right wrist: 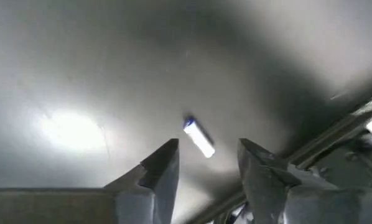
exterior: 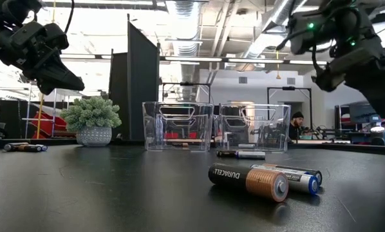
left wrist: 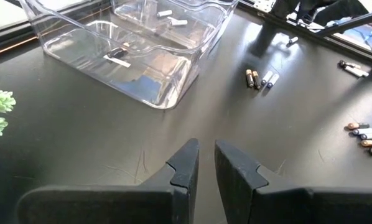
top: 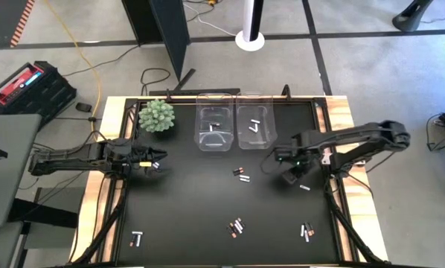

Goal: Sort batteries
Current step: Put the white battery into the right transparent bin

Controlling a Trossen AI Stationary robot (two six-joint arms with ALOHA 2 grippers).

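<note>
Two clear bins stand side by side at the far edge of the black bench, and everything below is placed from them. A few batteries already lie inside the bins. More lie loose on the bench: four just in front of the bins, a cluster well in front of them, another group toward the right front corner, and one near the left front corner. The right gripper hangs over the bench to the right front of the bins, fingers apart and empty, with a white blue-ended battery lying on the bench just beneath them. The left gripper hovers left of the bins, near a potted plant, fingers nearly together and holding nothing.
</note>
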